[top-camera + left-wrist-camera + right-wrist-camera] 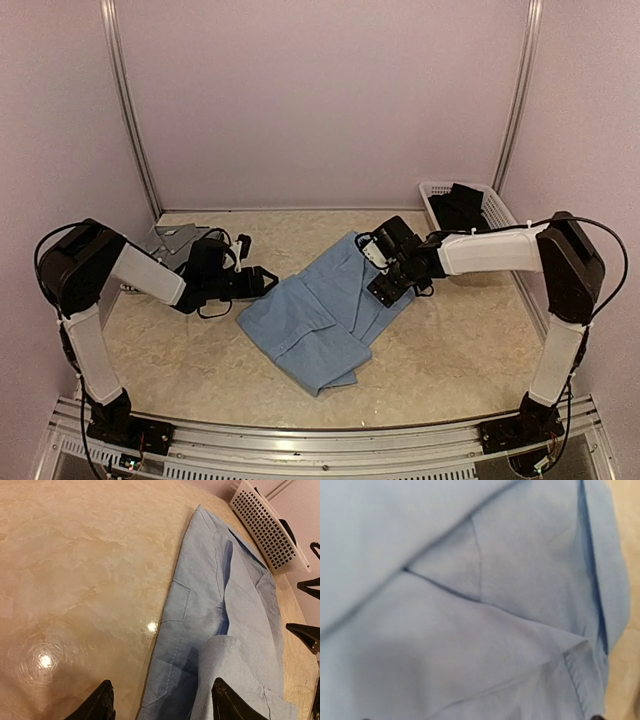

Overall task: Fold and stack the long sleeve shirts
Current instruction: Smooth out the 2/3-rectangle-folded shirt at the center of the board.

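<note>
Left pincer (pixel 162 690) stood open and held nothing. Its two dark fingers (pixel 102 705) were well apart, one over bare table (pixel 75 580) and the other over the left edge of the light blue shirt (pixel 220 630). That shirt lay slantwise in the middle of the table, partly folded, with several layers of cloth overlapping.

To its right, the right pincer (pixel 385 285) sat low over the shirt's upper right part. Its own camera showed only blue cloth and seams, but it stood wide open and held no cloth.

We judged the main risk to be at the left edge. If the left pincer closed there, it might catch only the top layer, or miss the hem, and the fold would come out crooked. On the right, a pincer so close to the cloth might drag it when the arm moved and pull the layers apart. A loose black cable (pixel 213 310) hung at the left wrist, near the shirt's edge, and we thought it might snag the cloth.

Around this, a grey shirt (pixel 172 240) lay flat at the far left, partly hidden behind the left arm. At the far right stood a white mesh basket (pixel 432 205) with some dark cloth (pixel 462 207) inside, which we could not identify. Nothing lay between the two pincers except the blue shirt.
</note>
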You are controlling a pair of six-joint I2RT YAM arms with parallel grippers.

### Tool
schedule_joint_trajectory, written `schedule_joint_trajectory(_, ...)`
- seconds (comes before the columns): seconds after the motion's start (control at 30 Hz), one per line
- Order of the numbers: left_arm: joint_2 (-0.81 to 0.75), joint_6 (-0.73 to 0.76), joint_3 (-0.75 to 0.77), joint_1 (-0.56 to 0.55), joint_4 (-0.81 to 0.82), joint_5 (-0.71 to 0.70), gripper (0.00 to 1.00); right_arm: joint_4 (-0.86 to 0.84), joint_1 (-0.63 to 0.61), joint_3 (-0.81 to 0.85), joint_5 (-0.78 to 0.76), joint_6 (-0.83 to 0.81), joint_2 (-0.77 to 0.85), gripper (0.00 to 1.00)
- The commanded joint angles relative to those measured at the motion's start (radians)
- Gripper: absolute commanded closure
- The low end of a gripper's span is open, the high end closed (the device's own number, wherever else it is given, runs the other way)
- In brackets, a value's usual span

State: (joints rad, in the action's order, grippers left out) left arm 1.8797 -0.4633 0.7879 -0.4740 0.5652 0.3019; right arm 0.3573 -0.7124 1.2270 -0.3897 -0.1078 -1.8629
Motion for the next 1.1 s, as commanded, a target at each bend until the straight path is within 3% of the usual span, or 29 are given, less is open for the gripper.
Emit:
schedule_joint_trajectory(0.0,-0.075,0.028,-0.016,-0.005,-0.056,-0.107,0.35,0.008,-0.092,-0.025,-0.071,0.045,0.072,0.07)
schedule_joint_trajectory(0.13,-0.149,0.015,-0.050,-0.005,-0.076,-0.146,0.30,0.076,-0.194,-0.038,-0.069,0.140,0.113,0.06)
schedule_joint_trajectory(0.27,-0.215,-0.002,-0.087,-0.010,-0.086,-0.163,0.28,0.160,-0.230,-0.057,0.081,0.447,0.172,0.07)
schedule_joint_trajectory(0.5,-0.249,-0.006,-0.099,-0.043,-0.105,-0.178,0.26,-0.036,-0.265,-0.266,0.385,0.798,0.318,0.14)
schedule_joint_trajectory(0.67,-0.256,-0.002,-0.104,-0.066,-0.113,-0.198,0.26,-0.158,-0.271,-0.372,0.493,0.912,0.336,0.15)
schedule_joint_trajectory(0.93,-0.263,0.008,-0.107,-0.083,-0.120,-0.214,0.25,-0.265,-0.271,-0.444,0.524,1.006,0.304,0.16)
schedule_joint_trajectory(1.07,-0.266,0.011,-0.107,-0.086,-0.123,-0.216,0.25,-0.343,-0.271,-0.472,0.571,1.039,0.257,0.22)
